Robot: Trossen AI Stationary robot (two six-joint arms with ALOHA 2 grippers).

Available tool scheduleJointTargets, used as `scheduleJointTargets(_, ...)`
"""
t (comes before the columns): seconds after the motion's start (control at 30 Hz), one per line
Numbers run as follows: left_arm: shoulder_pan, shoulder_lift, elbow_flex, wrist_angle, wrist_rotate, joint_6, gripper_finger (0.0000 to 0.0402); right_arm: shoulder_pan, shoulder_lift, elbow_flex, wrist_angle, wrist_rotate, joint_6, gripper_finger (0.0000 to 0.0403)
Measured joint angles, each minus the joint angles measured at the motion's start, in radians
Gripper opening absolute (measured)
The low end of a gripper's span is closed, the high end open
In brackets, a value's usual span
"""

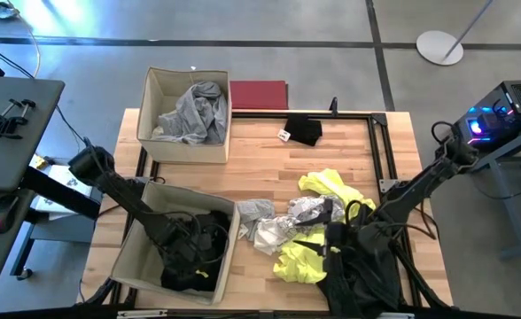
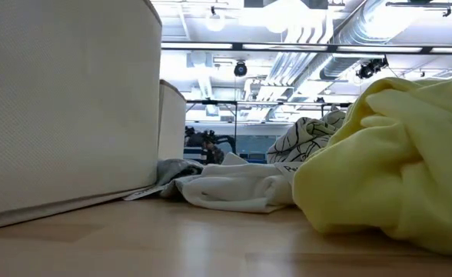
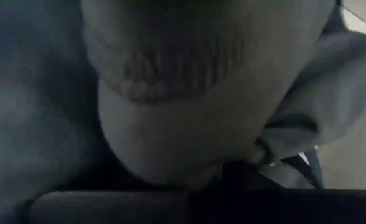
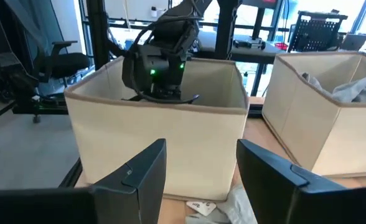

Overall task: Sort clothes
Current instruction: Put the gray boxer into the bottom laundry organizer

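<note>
My left gripper (image 1: 186, 257) reaches down into the near beige box (image 1: 126, 266), shut among the dark garments (image 1: 206, 241) lying in it. In its wrist view dark cloth with a ribbed band (image 3: 170, 68) fills the picture. My right gripper (image 4: 201, 180) hangs open and level over the loose pile on the table, pointing at that box, with nothing between its fingers. The pile holds neon yellow garments (image 1: 333, 188), a white patterned one (image 1: 287, 226) and a small grey one (image 1: 253, 211). A light grey garment (image 1: 194, 111) lies in the far box (image 1: 151, 106). My left gripper comes from above, pointing down, and has dark cloth gathered at its fingertips (image 3: 258, 152), where folds run together. The cloth itself covers the fingers, so I cannot see which part or how many layers. The garment lies slack inside the box.
A black garment (image 1: 303, 130) lies alone at the far side of the table, next to a flat dark red rectangle (image 1: 259, 94) beyond the edge. More dark cloth (image 1: 362, 283) lies under my right arm at the near edge. Bare wood shows between the boxes and the pile.
</note>
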Motion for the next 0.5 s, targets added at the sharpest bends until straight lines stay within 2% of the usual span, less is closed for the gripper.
scheduleJointTargets(0.13,-0.006,-0.009,-0.035,0.045,0.000,-0.039,0.0043,0.001,0.013,0.000,-0.001,-0.004,0.016,0.0183)
scheduleJointTargets(0.27,-0.007,-0.048,-0.055,0.072,0.018,-0.070,0.0091,0.003,0.014,0.000,0.000,-0.012,0.015,0.0183)
scheduleJointTargets(0.5,-0.011,-0.254,-0.062,0.084,0.028,-0.095,0.0173,0.004,0.014,0.000,0.001,-0.013,0.015,0.0183)
